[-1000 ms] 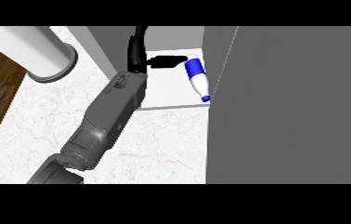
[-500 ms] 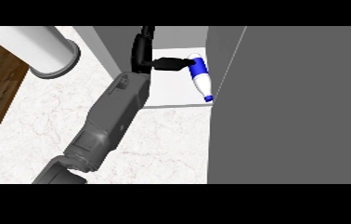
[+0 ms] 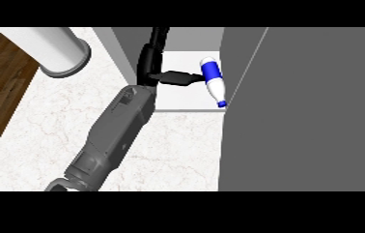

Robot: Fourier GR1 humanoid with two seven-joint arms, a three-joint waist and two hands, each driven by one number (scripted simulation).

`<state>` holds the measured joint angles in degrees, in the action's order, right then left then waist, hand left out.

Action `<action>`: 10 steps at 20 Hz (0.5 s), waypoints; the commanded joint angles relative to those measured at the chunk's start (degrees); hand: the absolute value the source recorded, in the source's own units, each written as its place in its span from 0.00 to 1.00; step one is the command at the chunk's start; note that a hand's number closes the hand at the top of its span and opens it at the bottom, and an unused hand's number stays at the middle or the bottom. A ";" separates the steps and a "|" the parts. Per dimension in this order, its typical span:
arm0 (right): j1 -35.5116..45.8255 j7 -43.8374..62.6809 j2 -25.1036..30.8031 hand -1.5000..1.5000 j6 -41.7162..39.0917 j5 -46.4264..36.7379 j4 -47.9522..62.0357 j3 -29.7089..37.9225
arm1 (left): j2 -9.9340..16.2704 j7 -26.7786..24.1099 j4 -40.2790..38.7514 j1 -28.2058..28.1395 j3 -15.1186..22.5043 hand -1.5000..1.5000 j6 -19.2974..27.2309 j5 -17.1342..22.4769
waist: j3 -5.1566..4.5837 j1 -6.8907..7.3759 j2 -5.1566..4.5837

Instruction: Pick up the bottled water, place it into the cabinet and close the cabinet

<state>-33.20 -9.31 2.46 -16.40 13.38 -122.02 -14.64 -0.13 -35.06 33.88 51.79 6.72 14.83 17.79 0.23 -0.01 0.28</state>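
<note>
Because the big grey cabinet door (image 3: 292,111) stands open along the right, the cabinet (image 3: 187,99) shows its white floor. On it lies the bottle (image 3: 213,81), long axis running away from the robot, cap nearest. The one hand in view (image 3: 158,72) sits just left of it, fingers toward the back of the cabinet, only the thumb toward the bottle, holding nothing; which arm it is, I cannot tell.

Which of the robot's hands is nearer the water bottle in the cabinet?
Left. The left hand is inside the cabinet, fingers beside the water bottle; the right hand is out of view.
</note>
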 commanded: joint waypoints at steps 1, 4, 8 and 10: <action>0.08 0.99 0.97 0.00 -0.16 1.52 0.02 1.48 | 1.88 4.35 10.81 -8.35 0.07 0.00 -1.95 2.32 | -0.20 1.93 0.59; -1.20 1.40 -0.65 0.00 1.69 0.56 -1.32 -0.15 | 2.24 7.05 18.37 -13.63 3.31 0.00 -1.76 3.12 | -0.21 2.91 0.92; -2.48 1.64 1.05 0.00 0.38 1.40 -3.73 0.05 | 2.06 9.99 29.56 -21.27 6.19 0.00 -0.58 4.36 | -0.22 2.35 0.68; -1.42 1.13 -0.36 0.00 1.47 -1.10 -2.40 -2.06 | 3.14 13.44 36.40 -24.84 7.66 0.00 1.00 4.50 | -0.20 2.30 0.59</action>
<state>-35.23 -8.55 2.57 -15.58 13.11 -124.05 -15.65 0.08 -24.86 58.57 35.77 14.29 13.82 21.38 0.18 1.52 0.69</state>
